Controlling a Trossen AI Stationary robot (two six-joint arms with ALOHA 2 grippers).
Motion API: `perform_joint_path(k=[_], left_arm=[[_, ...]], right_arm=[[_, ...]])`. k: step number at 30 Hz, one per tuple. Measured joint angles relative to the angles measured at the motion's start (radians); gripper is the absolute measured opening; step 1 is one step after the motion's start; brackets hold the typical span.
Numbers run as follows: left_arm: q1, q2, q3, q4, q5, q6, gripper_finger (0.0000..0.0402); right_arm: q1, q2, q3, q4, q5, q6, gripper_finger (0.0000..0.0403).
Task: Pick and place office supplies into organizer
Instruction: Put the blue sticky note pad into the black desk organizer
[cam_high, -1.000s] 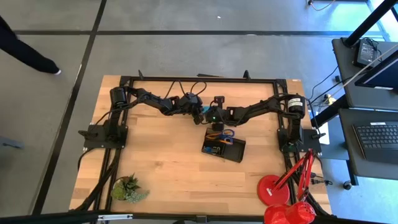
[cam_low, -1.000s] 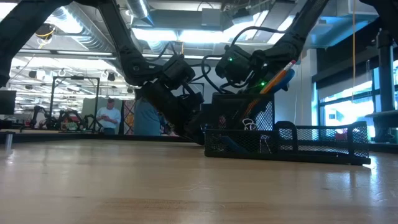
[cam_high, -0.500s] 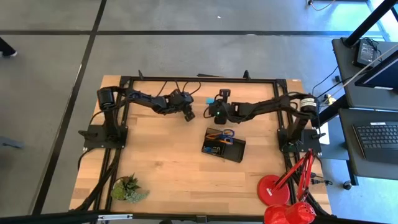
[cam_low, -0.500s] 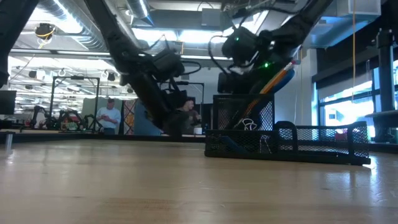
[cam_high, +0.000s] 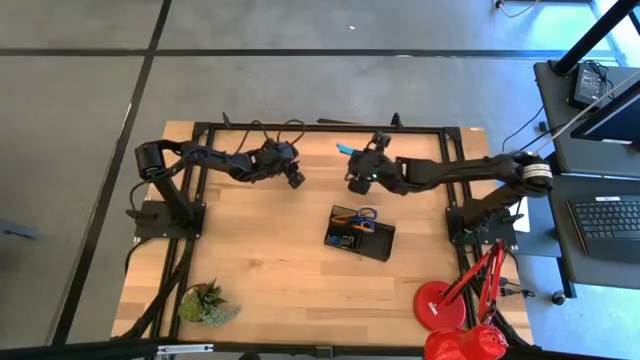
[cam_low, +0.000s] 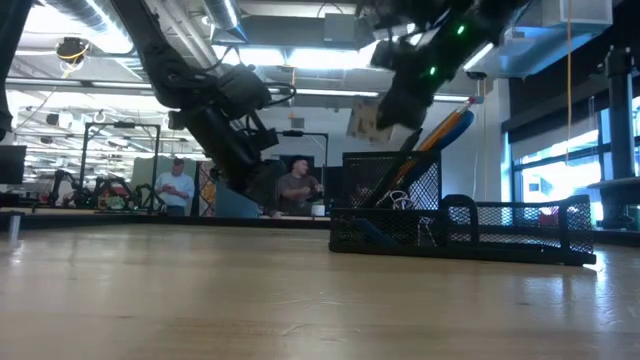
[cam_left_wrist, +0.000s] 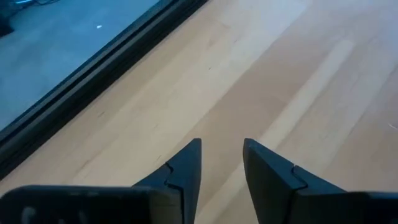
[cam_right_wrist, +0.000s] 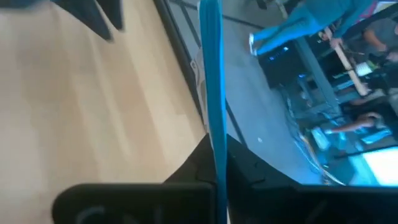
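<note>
Blue and thin when seen edge-on, the square note pad (cam_right_wrist: 210, 81) is pinched between the fingers of the right gripper (cam_high: 352, 157), held in the air above the far side of the table, well apart from the black mesh organizer (cam_high: 359, 232) where blue-handled scissors (cam_high: 364, 214) and orange pencils (cam_low: 447, 127) already stand. The left gripper (cam_left_wrist: 222, 163) hovers over bare pale wood table (cam_high: 260, 250) with its fingers parted and empty. Beyond lies grey floor, and people (cam_low: 294, 187) are in the room.
</note>
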Motion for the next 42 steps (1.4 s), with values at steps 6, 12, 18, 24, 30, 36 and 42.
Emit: perform_joint_path(k=[6,12,18,24,30,36,42], left_arm=[[0.000,0.001,0.000,0.006,0.003,-0.001,0.0114],[0.000,0.001,0.000,0.009,0.004,-0.001,0.0115],[0.000,0.001,0.000,0.009,0.020,-0.004,0.0115],[0.000,0.001,0.000,0.009,0.028,-0.003,0.0112],[0.000,0.001,0.001,0.009,0.028,-0.003,0.0111],[0.000,0.002,0.002,0.009,0.028,-0.001,0.0111],[0.005,0.002,0.002,0.015,0.018,0.000,0.0109]], right_arm=[[0.097,-0.067,0.001,-0.022,-0.007,0.102,0.0009],[0.196,-0.068,0.019,-0.021,-0.047,0.186,0.0009],[0.295,-0.068,0.071,-0.019,-0.062,0.236,0.0009],[0.404,-0.068,0.098,-0.019,-0.103,0.286,0.0009],[0.515,-0.068,0.098,-0.036,-0.183,0.352,0.0009],[0.620,-0.067,0.098,-0.148,-0.198,0.502,0.0009],[0.690,-0.027,0.098,-0.279,-0.196,0.635,0.0009]])
